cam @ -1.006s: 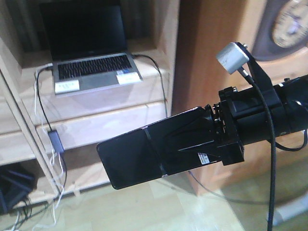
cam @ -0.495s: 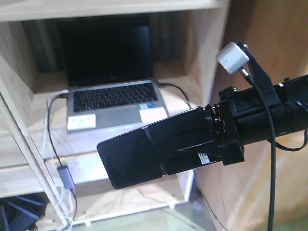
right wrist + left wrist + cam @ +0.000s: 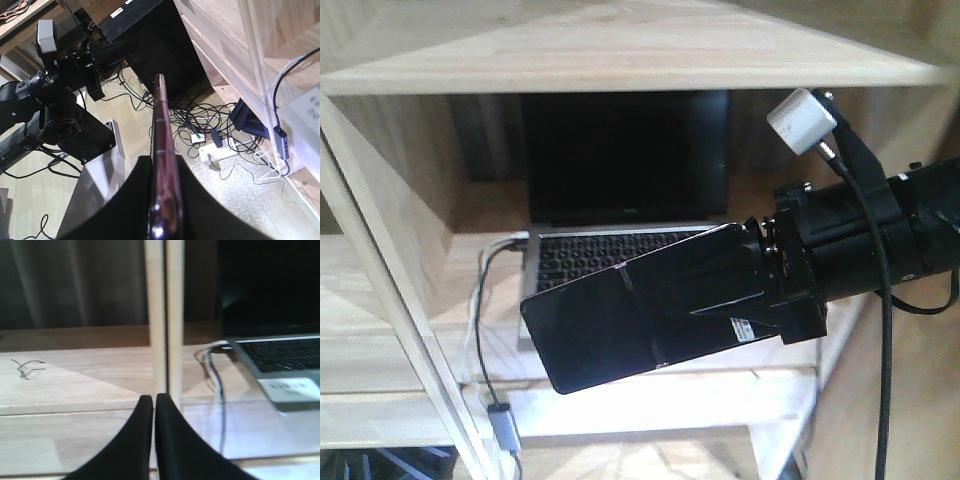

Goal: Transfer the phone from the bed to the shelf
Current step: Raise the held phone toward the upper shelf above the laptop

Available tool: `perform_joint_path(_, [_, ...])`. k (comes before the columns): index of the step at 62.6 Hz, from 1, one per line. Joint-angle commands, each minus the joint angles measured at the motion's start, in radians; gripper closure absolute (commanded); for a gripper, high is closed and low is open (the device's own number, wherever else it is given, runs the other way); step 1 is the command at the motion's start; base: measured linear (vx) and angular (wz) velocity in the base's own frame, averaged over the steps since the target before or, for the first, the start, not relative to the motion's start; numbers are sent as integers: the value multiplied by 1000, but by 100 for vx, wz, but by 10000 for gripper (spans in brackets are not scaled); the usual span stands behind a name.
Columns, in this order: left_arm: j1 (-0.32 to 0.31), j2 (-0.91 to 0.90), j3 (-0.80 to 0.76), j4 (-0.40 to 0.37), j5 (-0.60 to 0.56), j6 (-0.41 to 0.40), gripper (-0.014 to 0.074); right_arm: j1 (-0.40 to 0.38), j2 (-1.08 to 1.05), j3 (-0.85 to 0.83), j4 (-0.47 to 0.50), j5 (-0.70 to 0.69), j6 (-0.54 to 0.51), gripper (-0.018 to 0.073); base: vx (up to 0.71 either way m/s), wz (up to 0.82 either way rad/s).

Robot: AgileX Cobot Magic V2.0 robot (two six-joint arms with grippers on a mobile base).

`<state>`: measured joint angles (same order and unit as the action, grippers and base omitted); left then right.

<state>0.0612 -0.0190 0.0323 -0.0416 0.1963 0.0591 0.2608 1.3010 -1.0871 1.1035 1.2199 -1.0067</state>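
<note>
In the front view the phone (image 3: 610,335), a glossy black slab with a crease across it, hangs in the air in front of the shelf (image 3: 620,62). My right gripper (image 3: 705,300) is shut on its right end. The right wrist view shows the phone (image 3: 159,107) edge-on with a pinkish rim, clamped between the right gripper's (image 3: 162,167) two black fingers. My left gripper (image 3: 153,399) is shut with nothing in it and faces a shelf plank (image 3: 75,380). The bed is out of view.
An open grey laptop (image 3: 620,165) sits in the shelf compartment behind the phone, with cables and an adapter (image 3: 505,425) hanging off its left side. A pale upright post (image 3: 165,315) stands right ahead of the left gripper. On the floor lie tangled cables and a power strip (image 3: 220,152).
The shelf and laptop have grown larger and slid right in the front view, and a top plank has come into sight. The phone stays clamped the same way in the right gripper.
</note>
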Motion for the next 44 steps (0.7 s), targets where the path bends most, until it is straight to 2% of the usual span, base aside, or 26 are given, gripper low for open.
perform_joint_path(1, [0, -8, 7, -9, -70, 0, 595, 0, -28, -27, 83, 66, 0, 561, 19, 20])
perform_joint_path(44, [0, -8, 7, -9, -70, 0, 595, 0, -28, -27, 83, 65, 0, 561, 9, 6])
